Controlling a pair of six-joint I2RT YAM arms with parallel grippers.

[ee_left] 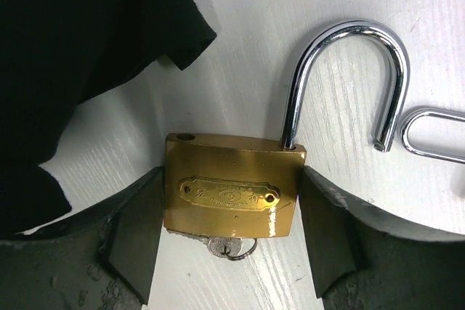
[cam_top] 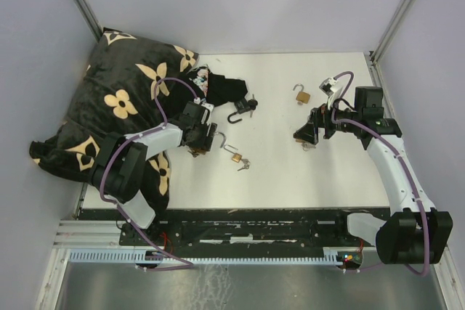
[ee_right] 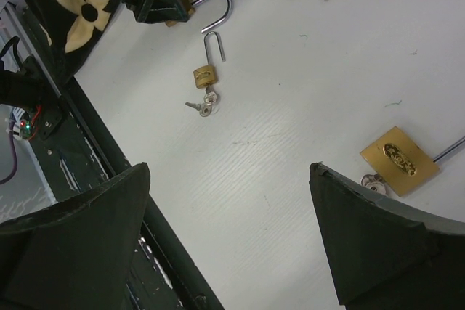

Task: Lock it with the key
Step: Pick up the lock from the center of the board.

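A brass padlock (ee_left: 232, 194) lies on the white table with its steel shackle (ee_left: 349, 70) swung open. A key (ee_left: 221, 247) sticks out of its bottom on a small ring. My left gripper (ee_left: 231, 179) is shut on the padlock's body, one dark finger (ee_left: 134, 230) against each side. From above, the left gripper (cam_top: 197, 143) sits beside the black flowered cushion (cam_top: 123, 99). My right gripper (cam_top: 309, 136) hangs open over the table's right half with nothing between its fingers (ee_right: 378, 237). A second brass padlock (ee_right: 399, 160) with keys (ee_right: 372, 183) lies just beside it.
A small brass padlock (cam_top: 236, 156) with a long open shackle and its keys (cam_top: 243, 165) lies right of the left gripper. A black padlock (cam_top: 243, 109) rests near the cushion's edge, another brass padlock (cam_top: 301, 96) farther back. Black cloth (ee_left: 87, 34) borders the held lock.
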